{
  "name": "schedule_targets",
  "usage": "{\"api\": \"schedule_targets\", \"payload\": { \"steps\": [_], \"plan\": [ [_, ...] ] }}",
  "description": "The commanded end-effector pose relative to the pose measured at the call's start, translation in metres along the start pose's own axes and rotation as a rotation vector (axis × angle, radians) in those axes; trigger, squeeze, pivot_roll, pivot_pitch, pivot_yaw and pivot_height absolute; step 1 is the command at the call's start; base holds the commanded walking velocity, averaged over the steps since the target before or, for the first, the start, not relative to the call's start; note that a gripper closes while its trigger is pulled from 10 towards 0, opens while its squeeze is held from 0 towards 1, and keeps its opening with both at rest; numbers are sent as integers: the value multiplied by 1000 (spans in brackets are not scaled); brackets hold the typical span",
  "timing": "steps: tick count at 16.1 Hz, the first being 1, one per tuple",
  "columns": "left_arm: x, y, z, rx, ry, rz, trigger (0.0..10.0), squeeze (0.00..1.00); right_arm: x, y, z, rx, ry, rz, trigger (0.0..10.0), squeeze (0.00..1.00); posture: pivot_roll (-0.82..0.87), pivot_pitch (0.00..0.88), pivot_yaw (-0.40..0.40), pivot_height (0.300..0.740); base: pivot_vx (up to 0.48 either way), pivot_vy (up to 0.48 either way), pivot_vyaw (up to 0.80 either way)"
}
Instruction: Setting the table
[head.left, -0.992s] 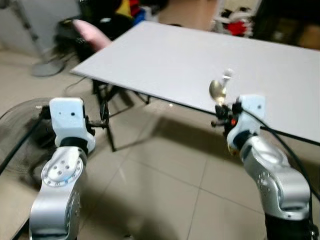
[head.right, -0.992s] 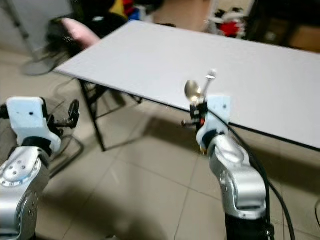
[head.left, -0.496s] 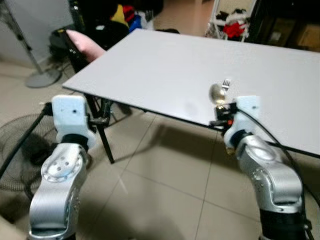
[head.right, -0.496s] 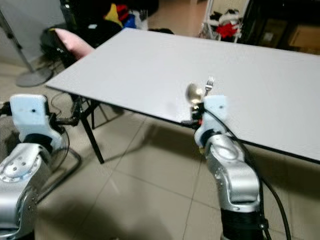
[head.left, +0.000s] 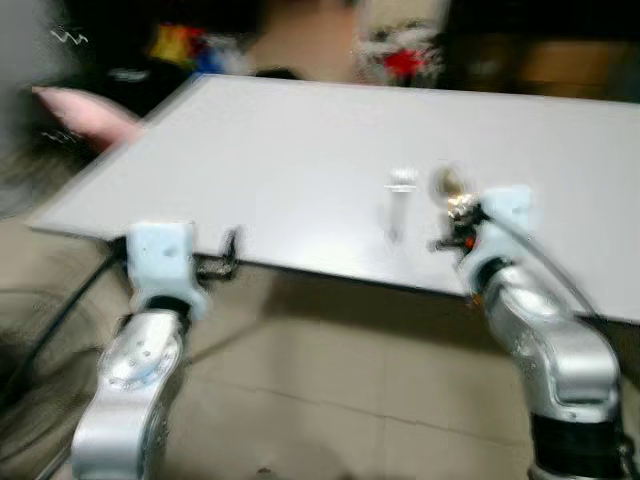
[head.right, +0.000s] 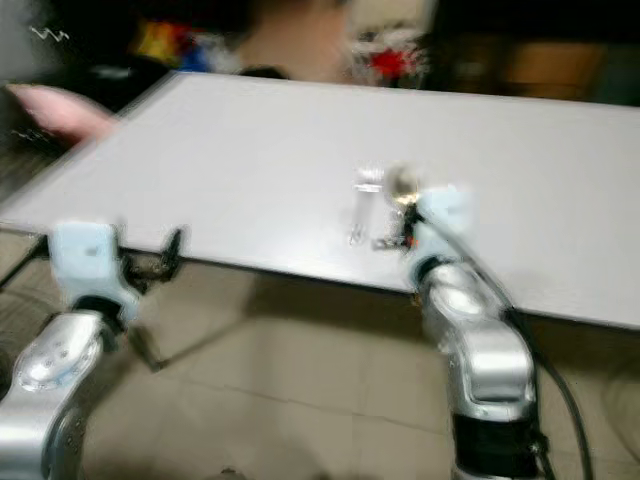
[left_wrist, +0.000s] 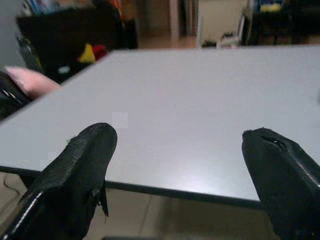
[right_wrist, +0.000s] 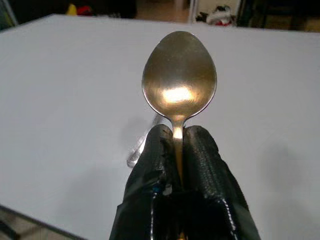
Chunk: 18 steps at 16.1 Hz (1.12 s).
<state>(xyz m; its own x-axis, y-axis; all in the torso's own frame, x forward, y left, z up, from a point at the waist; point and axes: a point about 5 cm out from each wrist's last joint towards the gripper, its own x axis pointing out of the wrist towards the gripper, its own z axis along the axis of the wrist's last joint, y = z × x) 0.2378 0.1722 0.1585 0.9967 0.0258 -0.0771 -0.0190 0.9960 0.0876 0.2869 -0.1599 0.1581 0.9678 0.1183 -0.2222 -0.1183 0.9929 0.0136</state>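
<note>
A metal spoon stands upright in my right gripper, whose fingers are shut on its handle. The gripper is held over the near part of the grey table, with the spoon bowl above it. Just left of the spoon a pale silvery utensil, likely a fork, appears to lie on the table; it is blurred. My left gripper is open, its fingers spread wide, level with the table's near edge.
Both eye views are blurred. A pink cushion-like thing sits past the table's left corner. Dark clutter with red and yellow items lies behind the far edge. Tiled floor runs under the table.
The whole picture has shifted and blurred, so the camera moved closer to the table. The spoon now stands further over the tabletop, with the fork to its left instead of behind it.
</note>
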Motion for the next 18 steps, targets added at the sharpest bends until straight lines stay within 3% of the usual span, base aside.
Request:
{"api": "schedule_targets", "payload": {
  "steps": [1, 7, 18],
  "plan": [
    [-1, -1, 6, 17, -29, -5, 10000, 0, -3, -3, 5, -12, -13, -5, 10000, 0, -137, 41, 25, 740, 334, 0, 0],
    [0, 4, 9, 38, -51, -5, 10000, 0, 0, 4, 2, -45, 24, 61, 10000, 0, -138, 39, 24, 740, 322, 0, 0],
    [4, -1, 9, 41, -50, -43, 10000, 0, 5, 8, -3, -24, 63, 22, 10000, 0, -148, 43, 44, 740, 282, 0, 0]
  ]
}}
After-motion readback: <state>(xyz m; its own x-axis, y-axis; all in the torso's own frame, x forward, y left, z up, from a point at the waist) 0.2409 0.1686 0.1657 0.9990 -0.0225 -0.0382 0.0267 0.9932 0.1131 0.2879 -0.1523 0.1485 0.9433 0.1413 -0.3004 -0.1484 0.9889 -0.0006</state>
